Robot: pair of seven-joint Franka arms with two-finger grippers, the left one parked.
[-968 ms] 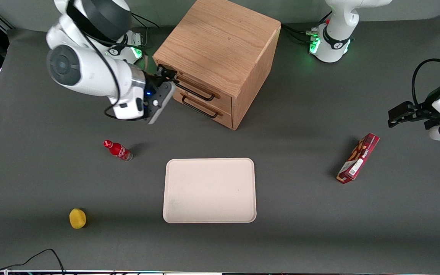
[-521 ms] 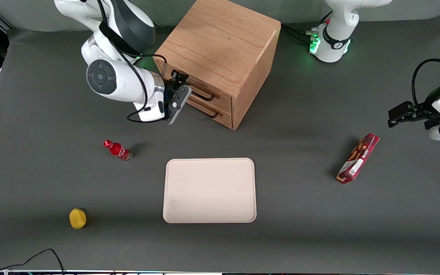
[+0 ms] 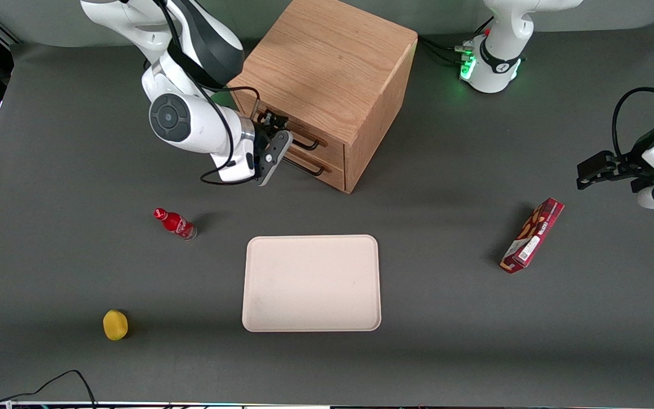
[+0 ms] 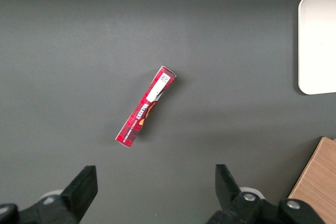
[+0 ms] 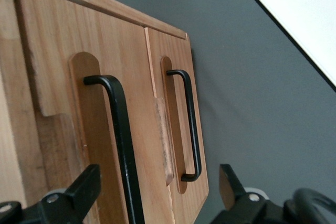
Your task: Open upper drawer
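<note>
The oak cabinet stands at the back of the table, and both of its drawers look closed. The upper drawer has a long black bar handle. My right gripper is in front of that drawer, at the handle's end. In the right wrist view the upper drawer fills the left part of the frame close up. My open gripper has the upper handle between its fingers, nearer to one finger and not clamped. The lower drawer and its handle lie beside it.
A pale tray lies nearer to the front camera than the cabinet. A red bottle and a yellow object lie toward the working arm's end. A red box lies toward the parked arm's end.
My arm has moved down and a little across the cabinet's front, bringing the gripper lower at the upper drawer's handle. The drawers have not moved.
</note>
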